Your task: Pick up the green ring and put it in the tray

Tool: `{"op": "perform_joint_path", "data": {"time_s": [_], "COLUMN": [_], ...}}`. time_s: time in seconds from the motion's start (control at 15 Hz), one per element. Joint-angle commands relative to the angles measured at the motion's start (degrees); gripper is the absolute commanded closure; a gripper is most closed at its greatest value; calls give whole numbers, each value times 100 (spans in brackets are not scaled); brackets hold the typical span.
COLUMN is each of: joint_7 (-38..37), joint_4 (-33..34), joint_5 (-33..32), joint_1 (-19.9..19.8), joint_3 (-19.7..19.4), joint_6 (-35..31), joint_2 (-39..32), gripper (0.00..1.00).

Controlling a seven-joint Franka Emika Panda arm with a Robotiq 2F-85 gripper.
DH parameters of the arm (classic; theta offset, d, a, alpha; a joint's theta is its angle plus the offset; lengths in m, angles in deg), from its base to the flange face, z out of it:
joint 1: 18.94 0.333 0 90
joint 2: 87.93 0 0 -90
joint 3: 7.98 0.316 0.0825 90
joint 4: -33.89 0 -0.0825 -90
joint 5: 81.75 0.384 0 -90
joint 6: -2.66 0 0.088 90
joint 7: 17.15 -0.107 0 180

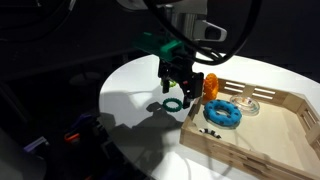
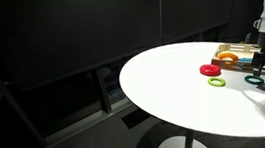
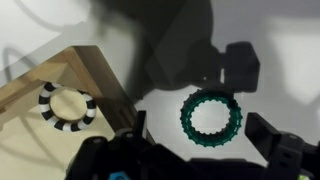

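The green ring lies flat on the white round table, just outside the corner of the light-wood tray. It shows in both exterior views. My gripper is open and hangs right above the ring, one finger on each side, not touching it. In the exterior views the gripper is low over the table beside the tray's near corner.
In the tray lie a blue ring, an orange piece and a black-and-white striped ring. A red ring and a yellow-green ring lie on the table near the green ring. The table edge is close.
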Motion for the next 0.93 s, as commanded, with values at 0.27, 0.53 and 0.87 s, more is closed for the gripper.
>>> {"op": "perform_joint_path", "data": {"time_s": [0.27, 0.53, 0.87], "joint_7": [100, 34, -41], "joint_4": [6, -4, 53], "joint_5": [87, 28, -15], "joint_1": [10, 58, 107], "joint_3": [32, 90, 153], "joint_6": [-154, -165, -168], "joint_2": [-222, -230, -317], "gripper": [0, 0, 0]}}
